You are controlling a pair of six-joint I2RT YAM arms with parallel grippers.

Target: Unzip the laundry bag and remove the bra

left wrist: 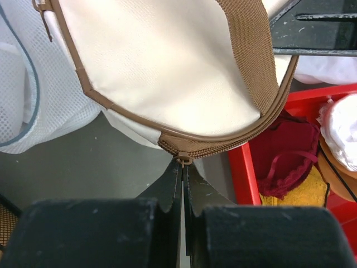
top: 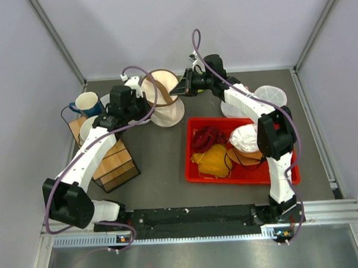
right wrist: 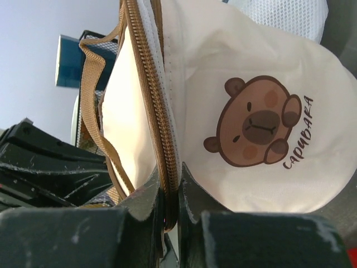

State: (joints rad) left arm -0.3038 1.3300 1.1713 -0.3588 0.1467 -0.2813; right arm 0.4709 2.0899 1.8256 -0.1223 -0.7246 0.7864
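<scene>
The cream-beige fabric laundry bag with brown trim (top: 164,102) is sitting upper centre in the overhead frame. Left end effector (left wrist: 183,167) is pinching shut on its little brown zipper pull (left wrist: 183,161); right end effector (right wrist: 170,181) is clamping tight on the bag's brown zipper edge (right wrist: 155,111).

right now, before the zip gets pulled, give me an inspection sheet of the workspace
surface: dark grey table, no spill seen
job's things: laundry bag between the two grippers, zip shut where it shows; bra in the red tray
clutter: red tray holding dark red garment, yellow garment, white cupped garment; blue mug; wooden box; white mesh pouches
grippers: left gripper shut on zipper pull; right gripper shut on the laundry bag's zipper edge
cables: purple cables run along both arms, one looping by the bag
surroundings: plain pale walls, metal rail at the near edge
</scene>
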